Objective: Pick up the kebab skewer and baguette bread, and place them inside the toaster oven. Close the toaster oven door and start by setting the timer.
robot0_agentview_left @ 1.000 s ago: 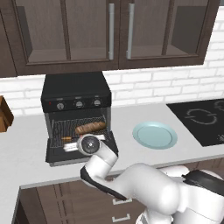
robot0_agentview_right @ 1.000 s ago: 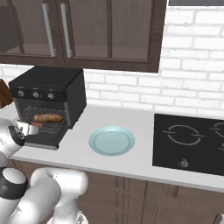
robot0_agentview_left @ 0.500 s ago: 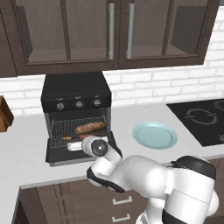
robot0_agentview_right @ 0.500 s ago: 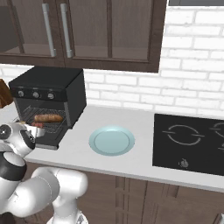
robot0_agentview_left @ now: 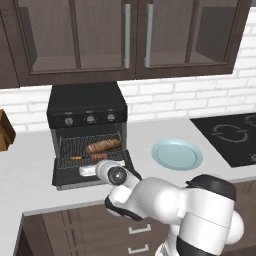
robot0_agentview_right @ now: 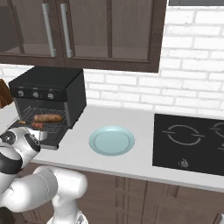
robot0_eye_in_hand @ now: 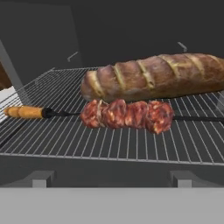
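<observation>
- left base view: i see the toaster oven (robot0_agentview_left: 87, 107) on the counter (robot0_agentview_left: 30, 165), its toaster oven door (robot0_agentview_left: 67, 175) hanging open and flat. the baguette bread (robot0_agentview_left: 103, 146) lies on the wire rack (robot0_agentview_left: 70, 147) with the kebab skewer (robot0_agentview_left: 95, 156) just in front of it, nearer the door. my arm's wrist covers the right part of the door, so i can't make out the gripper fingers here. a pale blue plate (robot0_agentview_left: 177, 154) sits on the counter to the right, well apart from the oven, and the black cooktop (robot0_agentview_left: 235, 137) is cut off at the right edge.
- right base view: the oven is at the left, door down, loaf (robot0_agentview_right: 49, 117) behind the skewer (robot0_agentview_right: 37, 125) on the rack. the arm's white wrist blocks the door's front edge, and the skewer is too small to read in detail. a brown object at the left edge is cut off; i can't tell what it is.
- hand view: i'm looking straight along the rack from just outside its front rail. the skewer (robot0_eye_in_hand: 124, 114) lies crosswise, orange handle to the left, meat chunks in the middle; the loaf (robot0_eye_in_hand: 157, 76) lies right behind it, touching or nearly so. its right end is cut off. the fingertips are visible at the bottom; the jaws stand spread wide, gripping nothing, with both foods ahead of them.
</observation>
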